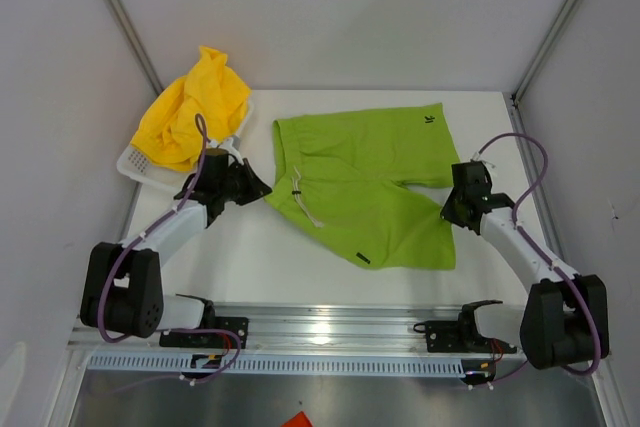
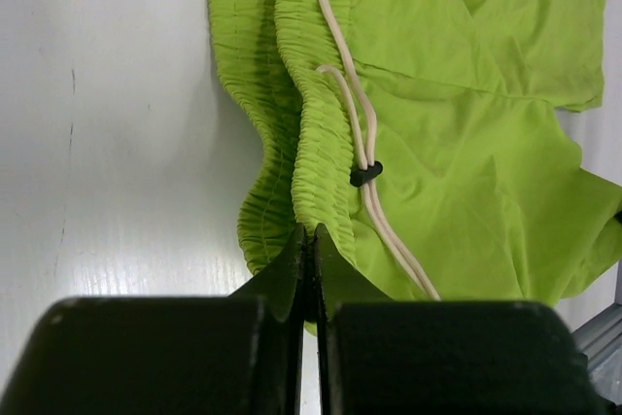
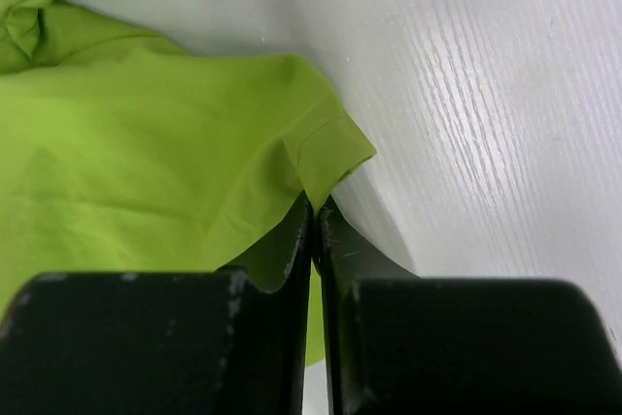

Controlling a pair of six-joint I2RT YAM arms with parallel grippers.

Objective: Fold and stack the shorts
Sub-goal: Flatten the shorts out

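The lime green shorts (image 1: pixel 370 182) lie spread on the white table, waistband to the left, with a white drawstring (image 2: pixel 364 157) and a small dark logo (image 1: pixel 430 118). My left gripper (image 1: pixel 262 187) is shut on the gathered waistband (image 2: pixel 311 196) at its near corner. My right gripper (image 1: pixel 447 211) is shut on a leg hem corner (image 3: pixel 330 157) at the right side. The bright yellow shorts (image 1: pixel 195 107) lie bunched in the white mesh basket (image 1: pixel 140 165) at the back left.
The basket stands just behind my left arm. Grey walls close in on the left, back and right. A metal rail (image 1: pixel 330 332) runs along the near edge between the arm bases.
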